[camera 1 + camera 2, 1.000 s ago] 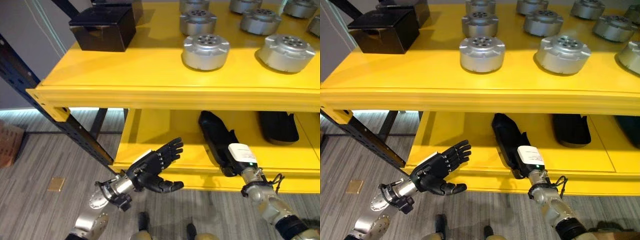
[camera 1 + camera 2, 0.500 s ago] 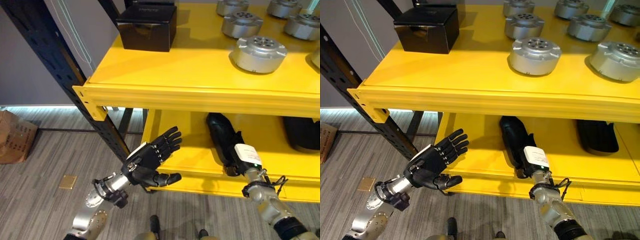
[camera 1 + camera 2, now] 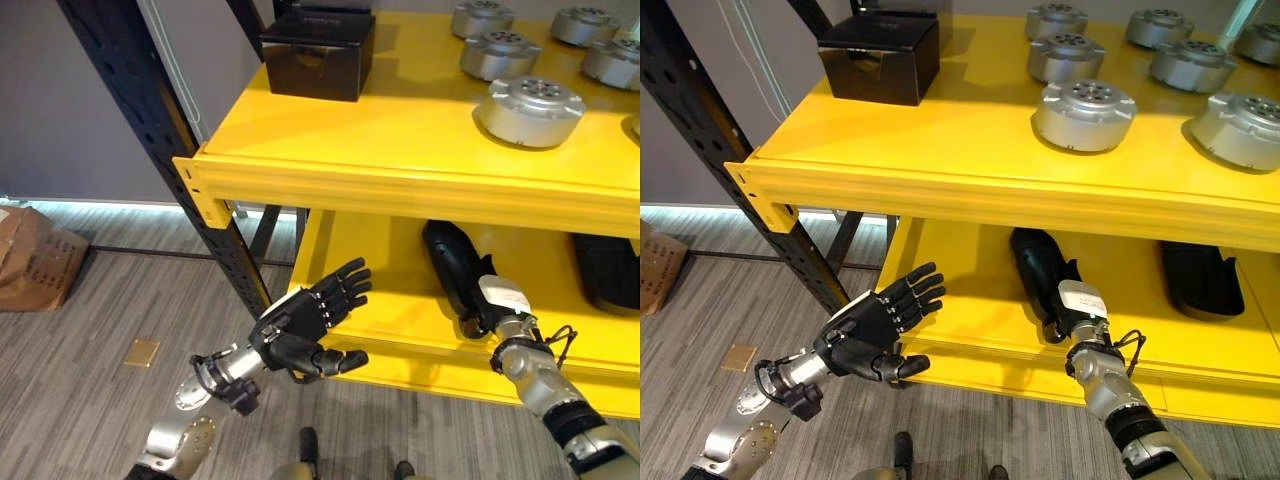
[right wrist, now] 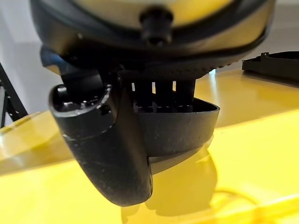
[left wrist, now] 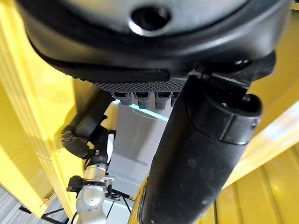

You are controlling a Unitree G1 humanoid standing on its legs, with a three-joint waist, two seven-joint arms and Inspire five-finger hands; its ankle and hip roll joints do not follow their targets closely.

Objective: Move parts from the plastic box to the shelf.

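We see the left hand held in the air in front of the yellow shelf, its fingers spread straight and its thumb out to the side, holding nothing. The right hand reaches onto the lower shelf board, and in its wrist view the fingers and thumb close around the rim of a black plastic part that is held just above the yellow board. Another black part lies further right on the same board, well apart from the hand. On the upper level stand several round silver metal parts, and near the left end a black box sits beside the dark upright post.
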